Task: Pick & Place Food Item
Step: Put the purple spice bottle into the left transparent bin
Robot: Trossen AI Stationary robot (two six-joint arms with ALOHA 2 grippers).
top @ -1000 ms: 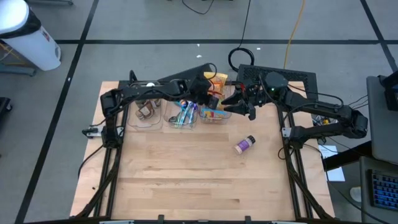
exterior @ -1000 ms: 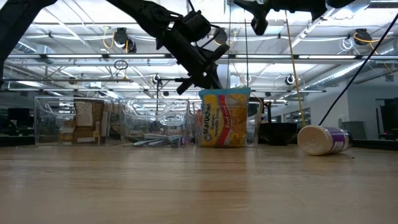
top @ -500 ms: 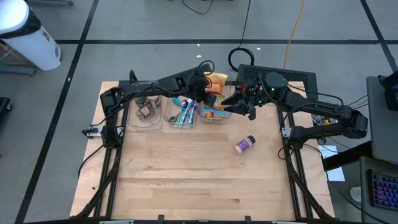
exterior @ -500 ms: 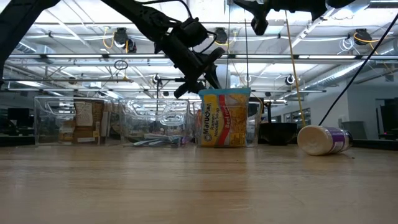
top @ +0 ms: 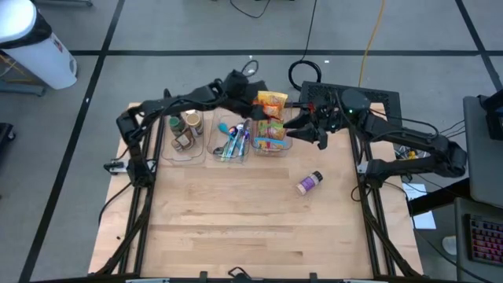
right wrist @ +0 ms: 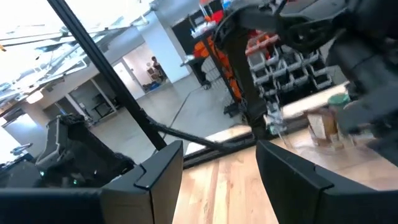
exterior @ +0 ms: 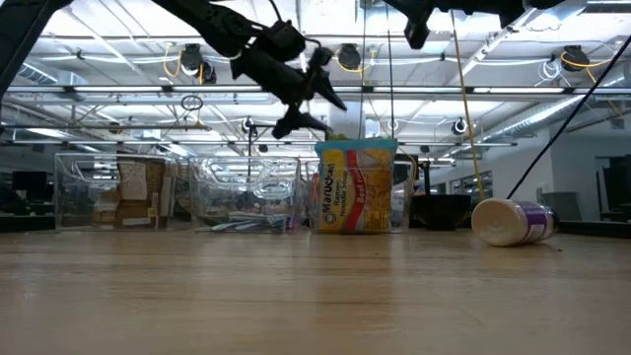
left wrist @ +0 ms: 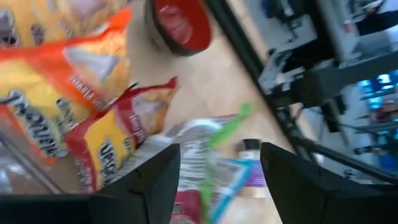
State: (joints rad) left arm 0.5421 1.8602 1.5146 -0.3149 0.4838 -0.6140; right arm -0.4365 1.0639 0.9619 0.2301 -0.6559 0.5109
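Pale wooden table top [top: 236, 220], light grain. Yellow-and-red printed noodle packet [exterior: 356, 186], blue lettering, in clear plastic bin [top: 271, 145]. Neighbouring clear plastic bin [top: 228, 145]: spoons and other utensils with coloured handles. White bottle with purple label [top: 309, 182] on its side. Red round bowl [left wrist: 180, 25]. White cylinder with red mark [top: 39, 43] on grey floor with black lines [top: 157, 31]. Yellow cable [top: 369, 39].

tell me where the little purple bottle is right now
In the high view the purple bottle lies on its side on the right half of the table, alone, nearer than the clear bins and below the right gripper.
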